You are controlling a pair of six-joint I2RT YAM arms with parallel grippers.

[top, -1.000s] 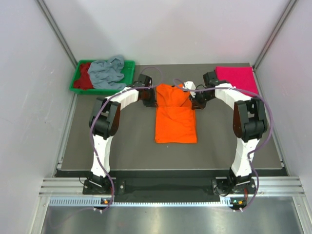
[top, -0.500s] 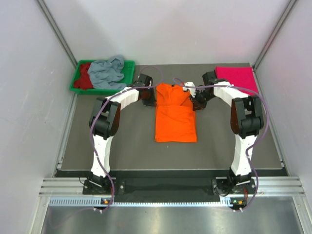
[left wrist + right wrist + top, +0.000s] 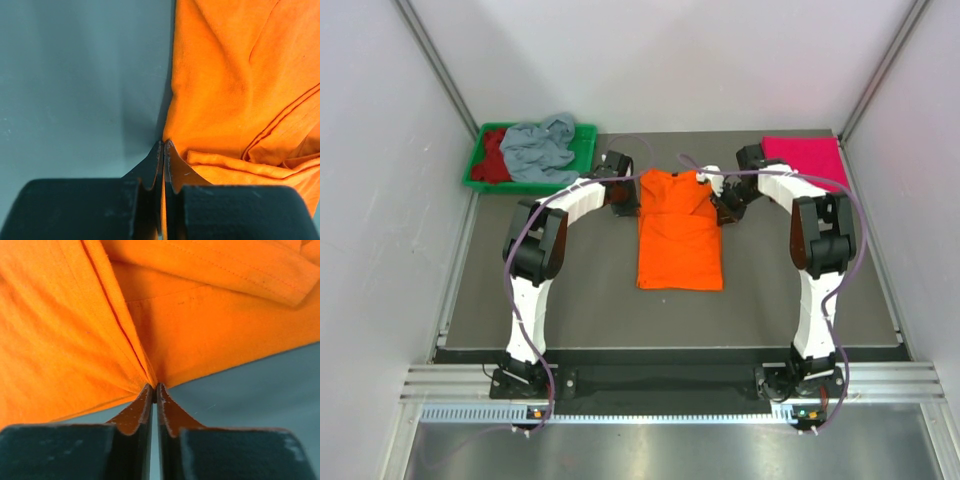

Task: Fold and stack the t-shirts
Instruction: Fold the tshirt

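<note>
The bright orange t-shirt [image 3: 678,235] lies as a long narrow folded strip in the middle of the table. My left gripper [image 3: 629,199] is shut on its far left edge; the wrist view shows orange cloth [image 3: 225,90] pinched between the closed jaws [image 3: 164,145]. My right gripper [image 3: 722,204] is shut on the far right edge, with orange cloth [image 3: 100,315] bunched at the jaw tips [image 3: 154,387]. A folded magenta pink t-shirt [image 3: 805,158] lies at the far right corner. The grey-blue t-shirt [image 3: 540,148] and the dark red t-shirt [image 3: 494,158] lie crumpled in the green tray.
The green plastic tray [image 3: 586,142] stands at the far left corner. The dark grey table [image 3: 570,290] has white walls on the left, right and back. Both arms arch over the table's sides.
Both grippers have moved slightly toward the far edge with the orange shirt's top corners, and the shirt's upper part is pulled straighter. The right arm's elbow has shifted a little to the left.
</note>
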